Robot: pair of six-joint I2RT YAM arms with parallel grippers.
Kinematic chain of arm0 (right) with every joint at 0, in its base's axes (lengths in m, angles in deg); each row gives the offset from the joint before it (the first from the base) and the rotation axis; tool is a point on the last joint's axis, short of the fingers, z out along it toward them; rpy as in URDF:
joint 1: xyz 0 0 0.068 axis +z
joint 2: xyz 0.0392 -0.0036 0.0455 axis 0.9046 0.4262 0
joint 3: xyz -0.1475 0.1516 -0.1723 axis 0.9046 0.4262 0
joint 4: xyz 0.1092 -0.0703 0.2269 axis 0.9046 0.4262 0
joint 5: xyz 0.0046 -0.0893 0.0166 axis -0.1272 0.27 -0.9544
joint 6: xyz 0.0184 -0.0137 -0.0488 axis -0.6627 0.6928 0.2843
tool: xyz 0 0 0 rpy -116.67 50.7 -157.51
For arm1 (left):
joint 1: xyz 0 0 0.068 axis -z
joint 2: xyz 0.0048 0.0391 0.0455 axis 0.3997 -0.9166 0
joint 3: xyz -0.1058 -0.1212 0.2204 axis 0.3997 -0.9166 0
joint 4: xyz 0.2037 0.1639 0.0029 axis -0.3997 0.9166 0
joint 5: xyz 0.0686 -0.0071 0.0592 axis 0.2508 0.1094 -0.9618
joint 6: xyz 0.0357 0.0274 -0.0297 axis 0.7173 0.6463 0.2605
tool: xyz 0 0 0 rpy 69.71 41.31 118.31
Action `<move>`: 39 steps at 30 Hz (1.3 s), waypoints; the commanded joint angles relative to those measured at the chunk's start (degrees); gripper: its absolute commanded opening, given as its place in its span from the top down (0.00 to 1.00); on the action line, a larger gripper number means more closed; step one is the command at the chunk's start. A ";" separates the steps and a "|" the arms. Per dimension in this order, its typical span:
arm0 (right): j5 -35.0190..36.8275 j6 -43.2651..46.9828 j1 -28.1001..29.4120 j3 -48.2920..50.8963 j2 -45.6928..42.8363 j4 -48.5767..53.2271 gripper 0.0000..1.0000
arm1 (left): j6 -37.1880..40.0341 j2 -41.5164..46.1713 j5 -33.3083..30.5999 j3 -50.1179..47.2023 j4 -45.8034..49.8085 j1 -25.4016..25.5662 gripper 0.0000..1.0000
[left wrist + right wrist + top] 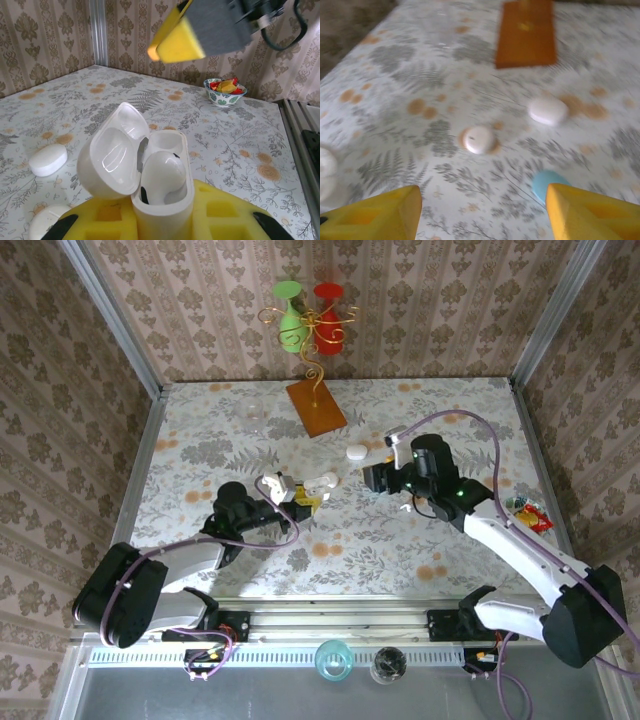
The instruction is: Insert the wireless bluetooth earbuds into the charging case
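There, the left claw gripped the open glossy white charging case, one white earbud seated inside; near it, the right claw stood open.

Yellow foam pads of the left hand are covering the lower shell of the open, glossy white charging case, and the bottom edge is cutting both off. The small rounded white earbud is sitting with its underside sunk out of sight in its well. Blur is smearing the right wrist view. There a light-blue rounded case is lying half behind a yellow finger of the right hand, and the left edge is cropping an unidentifiable whitish shape.
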 commanded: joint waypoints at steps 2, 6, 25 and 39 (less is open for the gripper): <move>7.31 -14.69 -5.96 1.92 2.32 8.85 0.33 | 1.99 0.88 0.15 -0.22 -3.16 0.18 0.94; 3.51 -20.47 -13.60 5.37 4.79 8.95 0.40 | 1.96 0.60 0.41 -0.22 -3.15 0.44 0.94; 6.84 -14.25 -10.67 -3.26 28.25 14.41 0.43 | 1.17 0.83 1.00 0.22 -3.04 0.62 0.94; 16.60 -13.32 -6.15 -5.46 30.02 24.02 0.46 | -0.19 0.56 0.62 -0.55 -5.35 0.45 0.93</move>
